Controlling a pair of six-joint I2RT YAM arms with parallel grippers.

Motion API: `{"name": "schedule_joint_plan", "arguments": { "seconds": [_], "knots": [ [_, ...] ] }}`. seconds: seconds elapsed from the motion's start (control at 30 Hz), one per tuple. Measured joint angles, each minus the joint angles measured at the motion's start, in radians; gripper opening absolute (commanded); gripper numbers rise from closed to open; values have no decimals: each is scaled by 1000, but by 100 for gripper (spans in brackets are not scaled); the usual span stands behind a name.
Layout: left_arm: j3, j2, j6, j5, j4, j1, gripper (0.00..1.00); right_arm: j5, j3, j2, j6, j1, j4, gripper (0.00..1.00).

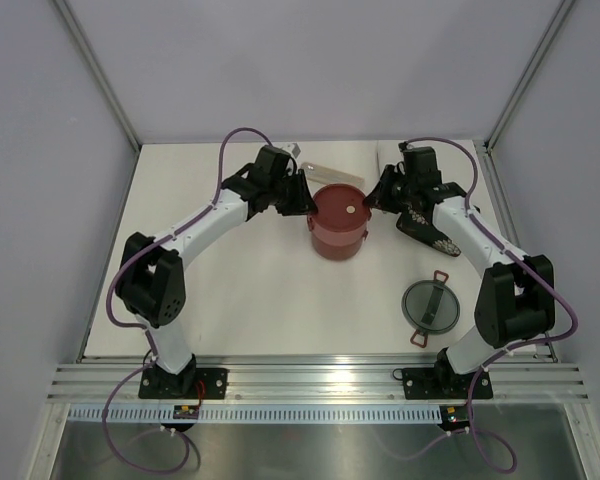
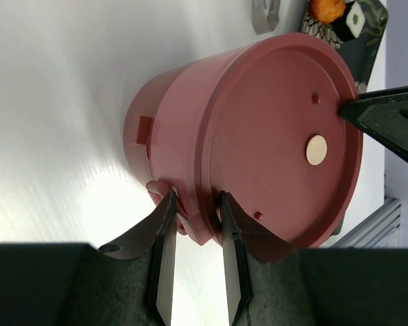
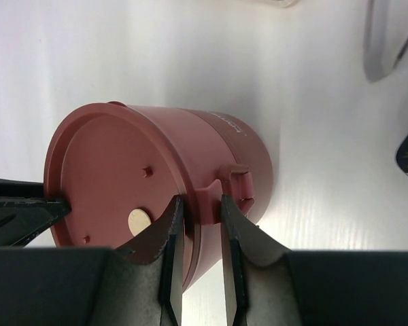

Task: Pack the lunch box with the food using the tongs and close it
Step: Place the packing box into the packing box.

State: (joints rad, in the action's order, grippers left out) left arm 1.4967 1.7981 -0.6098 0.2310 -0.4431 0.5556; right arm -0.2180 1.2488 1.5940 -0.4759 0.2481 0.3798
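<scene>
My left pincer [image 2: 196,204] is clamped on a small lug [image 2: 190,221] that juts from the side wall of the lunch box [image 2: 183,115] — one finger on each flank of it, pressed close. My right pincer [image 3: 200,207] does the same on the opposite side, with its two fingers closed on the matching lug [image 3: 202,193]. So I grip the box from both sides at once.

The lunch box is held upright above the counter [image 1: 240,290], toward the far middle, between my two arms. Its maroon bowls are stacked one on the other. A flat maroon disc lid [image 2: 272,88] sits on top, with a pale round spot [image 2: 316,149] near its centre. In the left wrist view, the tip of one right finger meets the rim of that lid.

Further out, on my right, a black patterned tray [image 1: 435,238] lies near the box, partly under my right arm. It carries an orange piece [image 2: 326,8] and a white piece [image 2: 354,19] with a dark centre — both outside the box. Closer to my right base and well apart from the box, the grey top lid [image 1: 431,305] lies flat on the counter, with a red latch [image 1: 440,275] sticking out at its far edge and another at its near edge. Behind the box, toward the far edge, lies the pale beige cutlery case [image 1: 332,171]
</scene>
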Motion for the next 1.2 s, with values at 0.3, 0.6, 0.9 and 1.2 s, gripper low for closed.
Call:
{"name": "schedule_joint_plan", "arguments": {
  "seconds": [0.3, 0.6, 0.9, 1.2],
  "knots": [
    [-101, -114, 53, -48, -56, -31, 0, -8, 26, 31, -4, 94, -14, 0],
    [-231, -240, 58, -69, -60, -97, 18, -11, 105, 110, -21, 184, -24, 0],
    [-254, -264, 76, -63, -101, -147, 82, 2, 141, 138, -50, 213, 55, 85],
    [-238, -265, 99, -56, -171, -144, 99, 166, 159, 26, -33, 213, 272, 95]
  ]
}}
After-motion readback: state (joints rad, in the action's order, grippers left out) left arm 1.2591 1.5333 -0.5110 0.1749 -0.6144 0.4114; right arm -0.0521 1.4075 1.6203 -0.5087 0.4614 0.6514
